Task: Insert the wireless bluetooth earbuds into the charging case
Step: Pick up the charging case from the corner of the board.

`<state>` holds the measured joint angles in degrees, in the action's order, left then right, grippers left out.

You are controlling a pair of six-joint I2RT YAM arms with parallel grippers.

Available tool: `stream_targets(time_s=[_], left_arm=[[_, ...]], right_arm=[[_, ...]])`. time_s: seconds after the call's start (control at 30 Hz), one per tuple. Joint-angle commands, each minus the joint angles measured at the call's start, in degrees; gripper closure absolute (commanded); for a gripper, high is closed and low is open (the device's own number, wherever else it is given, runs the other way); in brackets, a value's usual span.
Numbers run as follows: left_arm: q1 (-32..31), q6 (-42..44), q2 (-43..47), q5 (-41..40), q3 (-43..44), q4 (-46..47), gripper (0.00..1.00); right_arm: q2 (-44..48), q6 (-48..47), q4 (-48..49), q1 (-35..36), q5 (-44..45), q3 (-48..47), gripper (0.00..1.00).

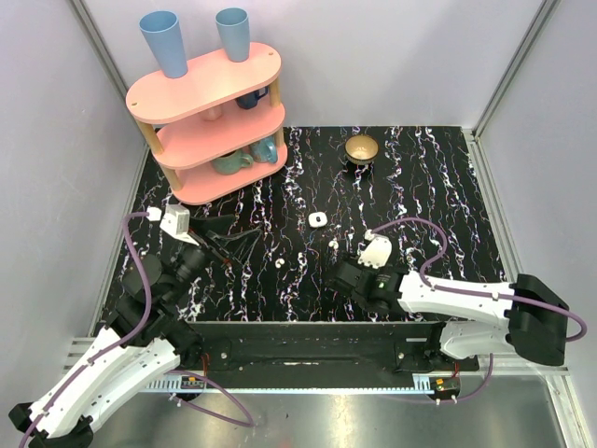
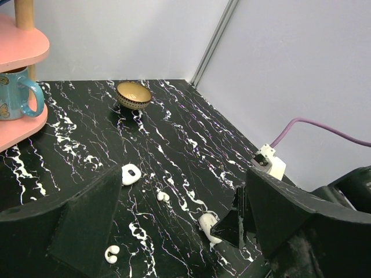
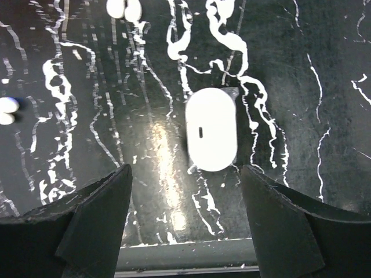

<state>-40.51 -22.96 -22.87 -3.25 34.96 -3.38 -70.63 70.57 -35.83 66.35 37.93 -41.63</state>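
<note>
The charging case point(image 3: 211, 130) is a shut white pill with a small dark slot, lying flat on the black marbled table. My right gripper point(image 3: 185, 168) is open and empty, with its tips just short of the case. In the left wrist view the case point(image 2: 206, 223) lies against a right finger. In the top view the right gripper point(image 1: 343, 273) hides it. One earbud point(image 1: 333, 239) point(image 2: 163, 196) point(image 3: 124, 8) lies just beyond the case. The other earbud point(image 1: 279, 264) point(image 2: 111, 253) point(image 3: 6, 110) lies between the arms. My left gripper point(image 1: 229, 241) point(image 2: 184, 171) is open and empty.
A second small rounded white piece with a dark mark point(image 1: 318, 219) point(image 2: 130, 174) lies mid-table. A gold bowl point(image 1: 361, 147) point(image 2: 133, 95) stands at the back. A pink three-tier shelf point(image 1: 210, 112) with mugs and blue cups stands back left. The table's near edge point(image 3: 185, 255) is just behind the right fingers.
</note>
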Motion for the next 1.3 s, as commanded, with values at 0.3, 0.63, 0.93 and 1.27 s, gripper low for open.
stream_targets(time_s=[0.3,0.63,0.93,1.27], left_arm=[[-0.09,-0.77,-1.12,0.26,0.81,1.01,0.07],[-0.09,-0.77,-0.95,0.17,1.07,0.48,0.07],[-0.09,-0.68,-1.03,-0.09,0.99,0.39,0.07],[-0.09,-0.77,-1.03,0.08,1.43,0.13,0.07]], right_arm=[[-6.54,-3.50,4.72,-7.54,-4.71,2.25,0.26],[-8.65,-14.57,11.14,-9.48,-9.28,2.43,0.35],[-7.59,-15.55,10.70,-9.48,-10.16,2.60,0.36],[-13.56,-16.51,10.17,-9.75,-9.11,0.06,0.46]])
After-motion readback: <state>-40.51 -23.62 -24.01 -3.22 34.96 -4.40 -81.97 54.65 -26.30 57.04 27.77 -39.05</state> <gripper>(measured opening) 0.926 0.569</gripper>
